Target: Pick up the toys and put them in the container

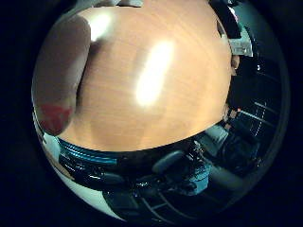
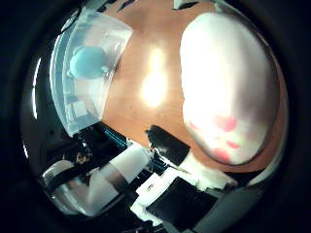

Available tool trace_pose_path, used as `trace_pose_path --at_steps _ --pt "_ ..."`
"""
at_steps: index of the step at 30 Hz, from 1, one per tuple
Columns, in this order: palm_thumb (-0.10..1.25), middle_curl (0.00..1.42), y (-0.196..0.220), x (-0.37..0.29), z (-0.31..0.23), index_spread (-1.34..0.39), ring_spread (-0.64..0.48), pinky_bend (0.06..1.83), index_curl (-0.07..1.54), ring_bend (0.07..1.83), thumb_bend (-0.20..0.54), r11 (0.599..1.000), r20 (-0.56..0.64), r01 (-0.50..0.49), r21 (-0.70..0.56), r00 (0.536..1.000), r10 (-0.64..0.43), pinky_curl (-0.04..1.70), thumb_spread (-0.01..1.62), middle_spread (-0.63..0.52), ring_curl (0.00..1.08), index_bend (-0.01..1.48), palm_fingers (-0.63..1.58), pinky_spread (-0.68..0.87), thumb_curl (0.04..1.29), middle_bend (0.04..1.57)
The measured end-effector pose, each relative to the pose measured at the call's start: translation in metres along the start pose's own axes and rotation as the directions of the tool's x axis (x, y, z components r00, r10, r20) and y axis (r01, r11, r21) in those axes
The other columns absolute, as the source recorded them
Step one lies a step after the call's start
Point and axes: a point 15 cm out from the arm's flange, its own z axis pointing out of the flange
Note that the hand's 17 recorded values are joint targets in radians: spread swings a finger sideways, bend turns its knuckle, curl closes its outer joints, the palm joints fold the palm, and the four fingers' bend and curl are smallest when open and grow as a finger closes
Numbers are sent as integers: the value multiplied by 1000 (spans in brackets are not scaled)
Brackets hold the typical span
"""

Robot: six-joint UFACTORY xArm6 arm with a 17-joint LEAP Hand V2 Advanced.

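A large white plush toy (image 2: 228, 92) with pink and red marks fills much of the thumb side view, very close to my palm. Its edge with a red patch also shows in the little finger side view. My right hand (image 2: 180, 194) shows as white and black parts beside the toy, with a black fingertip (image 2: 163, 141) curled against its lower edge. A clear plastic container (image 2: 99, 104) stands on the wooden table (image 1: 189, 109) a short way from the toy. A light blue toy (image 2: 87, 63) lies inside it.
Bright lamp glare lies on the bare wood between the toy and the container. Past the table's edge (image 1: 156, 144) lies a dark floor with chairs and equipment.
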Motion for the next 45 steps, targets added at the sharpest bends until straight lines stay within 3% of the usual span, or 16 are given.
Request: trace_pose_path --at_steps 12,14,16,19,25,29,36,45 --pt "638 439 -12 12 3 -411 -276 680 418 815 -15 999 -35 -7 46 999 8 75 1127 -257 237 258 669 213 279 537" --pt "676 470 -12 12 2 -413 -316 752 431 865 -10 999 -35 -8 48 999 10 52 1129 -287 254 265 847 73 284 599" --pt "704 511 -12 12 0 -422 -333 885 468 939 -11 999 -36 -8 48 999 10 79 1137 -310 300 287 1097 -162 290 649" --pt "751 610 -13 15 -5 -433 -297 1062 593 1060 -8 999 -41 -8 51 999 10 175 1140 -301 391 467 1298 -342 299 831" --pt "953 773 -2 11 -23 -403 -250 1359 821 1319 11 999 -44 -12 45 999 13 359 1098 -258 545 779 1138 -275 387 1101" --pt "1014 856 9 7 -57 -382 -246 1455 907 1371 -12 998 -71 -14 67 997 18 447 963 -253 604 869 1042 -230 495 1140" --pt "1000 962 26 -16 -129 -357 -244 1482 996 1403 -18 997 -74 9 72 997 -4 549 876 -244 675 926 970 -196 625 1197" --pt "987 1015 6 -83 -257 -345 -249 1466 1036 1414 -15 957 -62 89 277 995 -75 646 870 -238 726 958 935 -190 700 1216"
